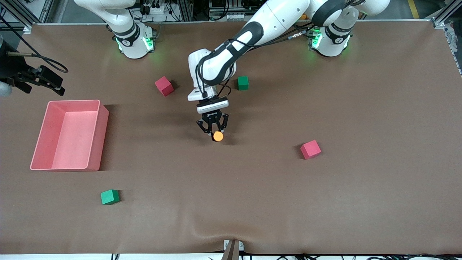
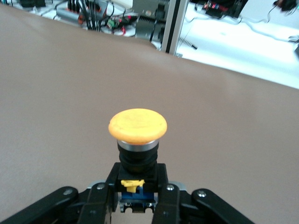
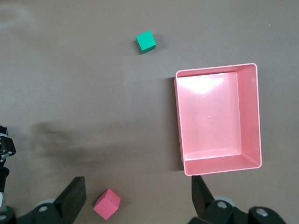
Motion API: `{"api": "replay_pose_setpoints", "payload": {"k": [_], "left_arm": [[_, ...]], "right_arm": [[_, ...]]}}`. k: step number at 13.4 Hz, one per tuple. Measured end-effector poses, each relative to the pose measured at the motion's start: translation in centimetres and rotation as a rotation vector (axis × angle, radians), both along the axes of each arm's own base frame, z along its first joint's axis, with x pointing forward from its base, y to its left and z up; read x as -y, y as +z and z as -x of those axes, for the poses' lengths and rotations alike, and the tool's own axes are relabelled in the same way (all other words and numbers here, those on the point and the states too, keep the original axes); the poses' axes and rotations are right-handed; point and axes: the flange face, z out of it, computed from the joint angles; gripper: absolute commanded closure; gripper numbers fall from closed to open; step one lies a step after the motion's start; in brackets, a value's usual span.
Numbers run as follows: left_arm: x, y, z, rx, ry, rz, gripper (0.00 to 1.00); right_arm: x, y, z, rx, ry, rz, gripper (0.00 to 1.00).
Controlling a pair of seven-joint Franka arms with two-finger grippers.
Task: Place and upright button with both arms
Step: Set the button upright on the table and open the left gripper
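table [image 1: 361,202]: brown mat, carries everything; a wrinkle shows at the middle of the edge nearest the front cam.
pink bin [image 1: 94,164]: open box, empty, near the right arm's end of the table; seen from above in the right wrist view too [image 3: 252,112].
left arm [image 1: 252,36]: reaches from its base to about the table's centre, wrist tilted toward the front edge.
right arm [image 1: 126,29]: base, lower links & gripper in the front view; waiting.
cubes: two red, two green, loose. One red [image 1: 164,86] & one green [image 1: 243,82] toward the robots' edge, red [image 1: 310,149] toward the left arm's end, green [image 1: 109,196] near the front edge below the bin.
right gripper [image 3: 135,198]: fingers spread wide, nothing between them, hanging over the mat by the bin, a red cube off to its side.
left gripper [image 1: 216,134]: pressed together on the button, about mid-table, low over the mat; can't tell if it touches down.
button [image 2: 138,140]: orange cap out past the fingertips, black body & blue base pinched between the pads [image 2: 166,200]. In the front view, an orange dot [image 1: 218,136] at the fingertips.
handling (my guess): light, rigid plastic, not fragile. Cap is domed, smooth, wider than the body, so likely slippery & top-heavy; may tip when released.
where to grab (guess): the black barrel or squarish base under the cap, flat sides to the pads. Not the cap rim.
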Motion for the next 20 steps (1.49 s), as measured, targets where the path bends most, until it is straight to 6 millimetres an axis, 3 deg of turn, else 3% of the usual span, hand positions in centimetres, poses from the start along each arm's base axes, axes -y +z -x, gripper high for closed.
{"api": "replay_pose_setpoints", "payload": {"k": [7, 16, 17, 18, 20], "left_arm": [[-2.1, -8.2, 0.7, 0.177, -0.052, -0.116, 1.0], [-3.4, -13.7, 2.0, 0.296, -0.092, -0.163, 1.0], [-3.2, -13.6, 2.3, 0.296, -0.095, -0.161, 0.86], [-3.0, -13.6, 2.5, 0.297, -0.099, -0.16, 0.01], [-2.7, -13.6, 2.9, 0.297, -0.105, -0.158, 0.0]], "right_arm": [[0.0, 0.0, 0.0, 0.0, 0.0, 0.0, 0.0], [0.0, 0.0, 0.0, -0.002, 0.0, -0.004, 0.0], [0.0, 0.0, 0.0, -0.002, 0.0, -0.004, 0.0], [0.0, 0.0, 0.0, -0.002, 0.0, -0.004, 0.0], [0.0, 0.0, 0.0, -0.003, -0.001, -0.004, 0.0]]}}
